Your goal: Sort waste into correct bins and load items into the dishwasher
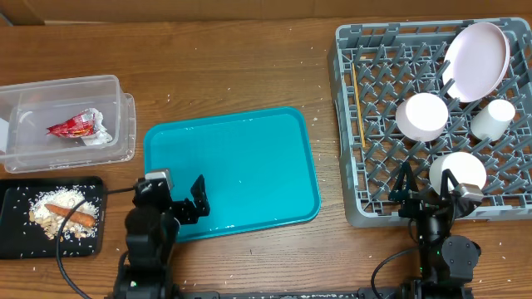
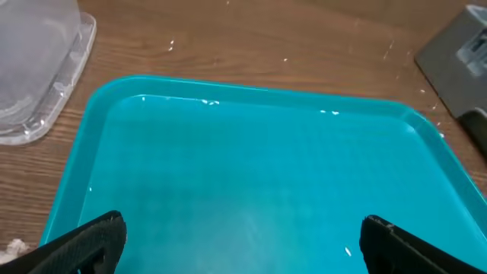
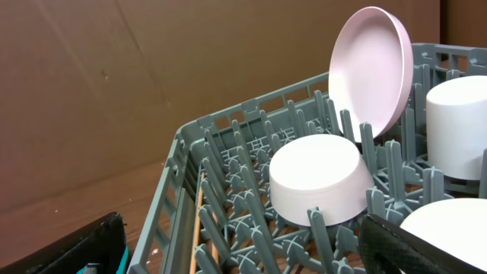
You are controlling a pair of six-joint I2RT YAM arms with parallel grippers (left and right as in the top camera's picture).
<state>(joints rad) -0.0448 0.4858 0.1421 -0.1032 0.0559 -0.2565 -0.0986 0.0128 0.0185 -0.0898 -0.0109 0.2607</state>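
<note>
The grey dishwasher rack [image 1: 343,100] stands at the right. It holds a pale pink plate [image 1: 475,60] on edge, an upturned white bowl [image 1: 422,116], a small white cup [image 1: 494,119], a second white bowl [image 1: 457,171] and wooden chopsticks [image 1: 357,104] along its left side. In the clear tub [image 1: 33,95] lies the red wrapper [image 1: 73,126]. An orange stick [image 1: 71,214] and beige crumbs rest in the black tray [image 1: 12,224]. My left gripper [image 1: 179,189] [image 2: 242,232] hangs open over the teal tray [image 1: 241,166]. My right gripper [image 1: 427,189] [image 3: 243,228] is open above the rack's near edge.
Small crumbs speckle the wooden table around the black tray and tub. The teal tray [image 2: 251,152] shows only a few specks. In the right wrist view the bowl [image 3: 319,179], plate [image 3: 373,65], cup [image 3: 456,122] and chopsticks [image 3: 199,221] stand among upright pegs.
</note>
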